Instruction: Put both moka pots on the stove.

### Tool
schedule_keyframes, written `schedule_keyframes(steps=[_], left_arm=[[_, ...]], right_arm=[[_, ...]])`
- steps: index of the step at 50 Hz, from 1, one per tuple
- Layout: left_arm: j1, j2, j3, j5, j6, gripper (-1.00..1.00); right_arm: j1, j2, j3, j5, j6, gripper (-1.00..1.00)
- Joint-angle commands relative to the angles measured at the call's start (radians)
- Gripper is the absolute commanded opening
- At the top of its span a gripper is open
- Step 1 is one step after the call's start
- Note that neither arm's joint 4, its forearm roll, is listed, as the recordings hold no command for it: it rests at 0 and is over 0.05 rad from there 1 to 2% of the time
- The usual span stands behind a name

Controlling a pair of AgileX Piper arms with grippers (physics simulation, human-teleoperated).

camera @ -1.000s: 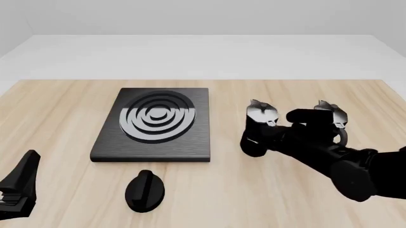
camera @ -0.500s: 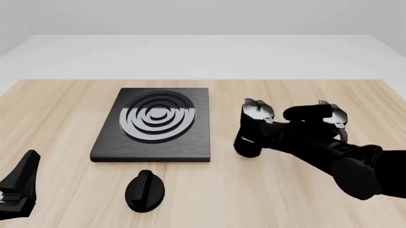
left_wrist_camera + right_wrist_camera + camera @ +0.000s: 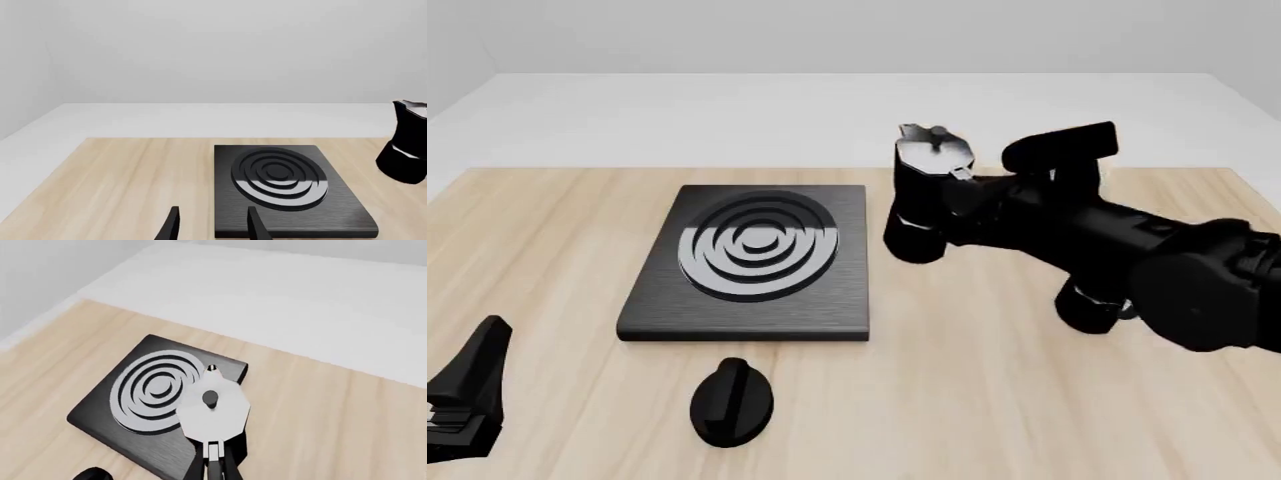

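Observation:
One moka pot (image 3: 924, 200) hangs in the air just right of the stove (image 3: 754, 262), with my right gripper (image 3: 972, 205) shut on its handle. In the right wrist view its silvery lid (image 3: 215, 412) sits over the near right corner of the stove (image 3: 150, 395), the fingers (image 3: 213, 467) closed under it. The other moka pot (image 3: 1090, 305) stands on the table, mostly hidden behind my right arm. My left gripper (image 3: 467, 390) rests low at the front left, and the left wrist view shows it (image 3: 212, 227) open and empty, facing the stove (image 3: 280, 185) and the lifted pot (image 3: 403, 150).
A black oval knob (image 3: 733, 400) lies on the table in front of the stove, also at the edge of the right wrist view (image 3: 90, 474). The wooden table (image 3: 547, 230) ends at a white floor behind.
My right gripper has raised the moka pot off the table and carried it up and slightly left toward the stove. The other pot, stove, knob and left gripper have stayed put.

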Motion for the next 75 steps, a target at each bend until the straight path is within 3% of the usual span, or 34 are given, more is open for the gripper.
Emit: schedule_keyframes(steps=[1, 23, 39, 57, 75], left_arm=[[0.0, 0.0, 0.0, 0.0, 0.0, 1.0], [0.0, 0.0, 0.0, 0.0, 0.0, 1.0], [0.0, 0.0, 0.0, 0.0, 0.0, 1.0], [0.0, 0.0, 0.0, 0.0, 0.0, 1.0], [0.0, 0.0, 0.0, 0.0, 0.0, 1.0]], right_arm=[[0.028, -0.001, -0.2, 0.074, -0.037, -1.0], [0.085, 0.337, -0.654, 0.17, -0.097, -1.0], [0.129, 0.59, -0.938, 0.244, -0.09, -1.0], [0.168, 0.78, -1.128, 0.305, -0.064, -1.0], [0.171, 0.869, -1.173, 0.316, -0.048, -1.0]])
